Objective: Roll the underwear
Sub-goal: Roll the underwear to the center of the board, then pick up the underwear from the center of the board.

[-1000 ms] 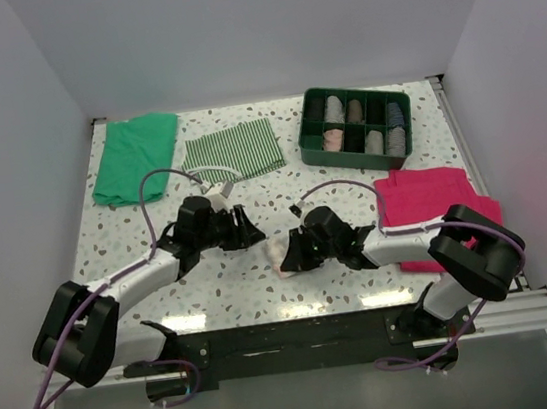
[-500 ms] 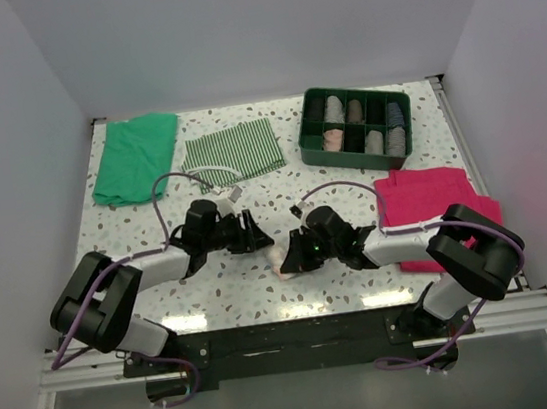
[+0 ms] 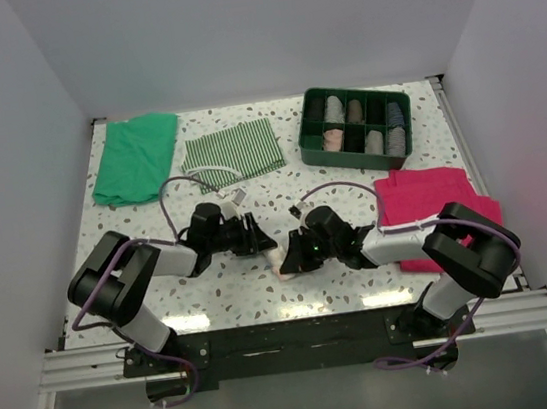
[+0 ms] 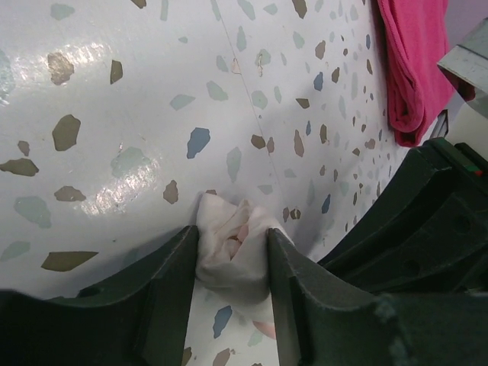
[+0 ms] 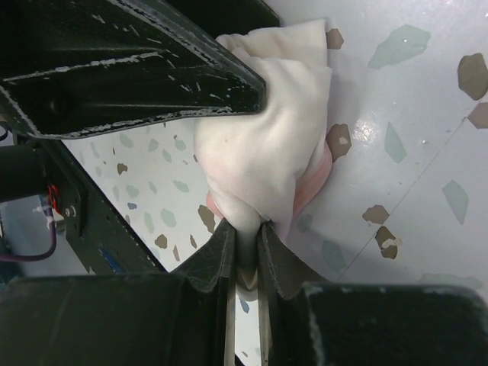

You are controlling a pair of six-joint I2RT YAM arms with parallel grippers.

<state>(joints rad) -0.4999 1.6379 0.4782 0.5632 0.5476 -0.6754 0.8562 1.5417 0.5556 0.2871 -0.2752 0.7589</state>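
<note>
- Bare bench (image 3: pixel 136 233) stretches beyond and to the left of both sets of fingers. Its near edge runs close behind them.
- A magenta cloth (image 3: pixel 429 194) lies to the right of the right fingers. A striped cloth (image 3: pixel 231 152) and a green divided tray (image 3: pixel 348 155) lie well beyond the fingers.
- The left fingers (image 4: pixel 168 297) and right fingers (image 5: pixel 213 263) meet tip to tip, with almost no room between the two sets.
- The underwear (image 3: pixel 282 263) lies bunched on the bench, between the two sets.
- Left fingers: half apart, one on each side of the bundle, both inner faces pressed against it.
- Right fingers: almost closed, pinching a fold of the bundle. The remaining cloth bulges past their tips, against one left finger.
</note>
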